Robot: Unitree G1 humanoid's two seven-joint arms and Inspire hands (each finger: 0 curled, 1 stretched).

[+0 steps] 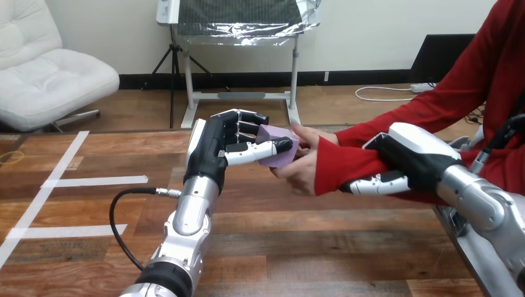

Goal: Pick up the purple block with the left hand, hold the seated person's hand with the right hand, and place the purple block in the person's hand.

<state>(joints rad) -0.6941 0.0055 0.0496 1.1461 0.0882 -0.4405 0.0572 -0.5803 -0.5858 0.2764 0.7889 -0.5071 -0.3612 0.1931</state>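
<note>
Purple block point(277, 150) pinched in left hand point(213, 151), touching the person's hand point(302, 173); right hand point(416, 162) clasps the forearm point(347, 166). Best uncurled only once their palm supports it.

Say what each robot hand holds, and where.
The left robot hand pinches the purple block by its left side between thumb and fingers; the person's hand touches it. The right robot hand wraps the person's forearm.

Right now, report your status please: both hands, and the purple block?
Left hand shut on small purple block. Right hand clasps person's red-sleeved forearm. Block touches person's hand, not yet released. Nothing in the way.
</note>
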